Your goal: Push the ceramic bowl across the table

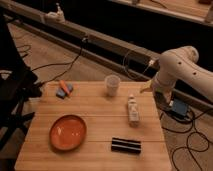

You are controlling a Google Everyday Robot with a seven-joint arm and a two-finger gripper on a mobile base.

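Table (100, 107) holds ceramic bowl (67, 132); hand (160, 98) beside its edge.

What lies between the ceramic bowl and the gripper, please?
In the camera view, mostly bare table, then the white bottle near the gripper at the table's right edge.

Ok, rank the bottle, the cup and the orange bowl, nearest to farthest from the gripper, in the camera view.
The gripper hangs by the right edge of the table.
1. Bottle, right side.
2. Cup, back middle.
3. Bowl, front left.
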